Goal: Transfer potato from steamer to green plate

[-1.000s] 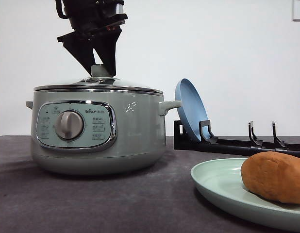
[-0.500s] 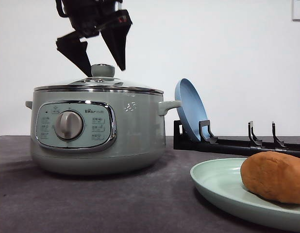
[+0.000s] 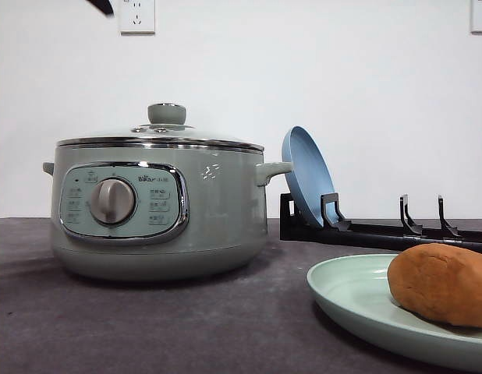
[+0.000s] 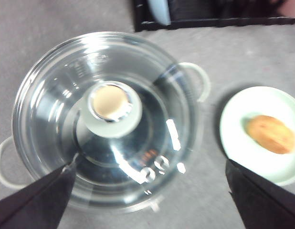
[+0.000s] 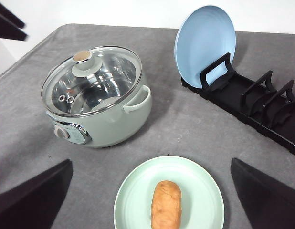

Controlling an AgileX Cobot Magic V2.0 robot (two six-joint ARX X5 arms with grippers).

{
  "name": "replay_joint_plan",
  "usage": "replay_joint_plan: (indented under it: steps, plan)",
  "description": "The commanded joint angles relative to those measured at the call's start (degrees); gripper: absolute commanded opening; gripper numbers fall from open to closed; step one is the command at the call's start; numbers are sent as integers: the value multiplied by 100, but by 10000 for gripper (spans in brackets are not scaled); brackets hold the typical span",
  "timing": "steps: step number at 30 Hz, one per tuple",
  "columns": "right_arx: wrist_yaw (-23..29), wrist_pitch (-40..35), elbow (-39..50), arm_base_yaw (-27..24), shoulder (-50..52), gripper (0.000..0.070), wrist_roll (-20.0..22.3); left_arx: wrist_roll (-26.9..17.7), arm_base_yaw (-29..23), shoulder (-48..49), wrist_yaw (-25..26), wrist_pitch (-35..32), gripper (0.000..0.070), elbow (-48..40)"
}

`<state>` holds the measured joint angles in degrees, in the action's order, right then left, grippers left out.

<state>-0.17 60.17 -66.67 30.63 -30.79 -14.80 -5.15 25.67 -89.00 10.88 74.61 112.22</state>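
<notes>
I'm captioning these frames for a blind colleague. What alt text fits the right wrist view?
Seen from above, an orange-brown potato lies on a pale green plate on a grey table. Behind it stands a sage-green steamer with its glass lid on, and a blue plate stands upright in a black rack. The right gripper's dark fingers, spread wide, frame the near corners.
</notes>
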Motion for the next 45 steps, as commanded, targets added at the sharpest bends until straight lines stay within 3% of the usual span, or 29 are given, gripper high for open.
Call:
replay_joint_plan:
  steps: [1,7,17,22,27,36,37,38,39,40,41,45]
  plan:
    - [-1,16,-105,26,-15,684,97,26,28,195,37,55,635,152]
    - [-133,56,-105,26,-15,683,201,39,28,1156,39,-16,635,-381]
    - [-328,84,-98,26,-17,683,220,522,17,3783,100,-1498,635,-3605]
    - [-415,167,-48,26,-17,683,394,711,17,4967,100,-2183,636,-4759]
    - [-435,158,189,26,-7,682,446,869,17,5604,100,-2363,636,-5059]
    - [-439,82,466,26,-7,683,460,870,17,5847,103,-2347,630,-5056]
    - [-440,56,466,26,-7,652,454,869,17,5844,101,-2330,585,-5056]
    - [-448,40,466,26,-7,506,444,869,17,5842,100,-2313,454,-5056]
    - [-457,47,466,26,-9,233,437,870,17,5842,100,-2293,235,-5056]
    - [-456,63,466,26,-11,33,447,871,17,5843,100,-2275,50,-5056]
    - [-440,70,466,26,-11,18,459,870,17,5843,100,-2275,18,-5056]
    - [-432,48,464,26,-11,32,457,870,17,5844,100,-2280,19,-5056]
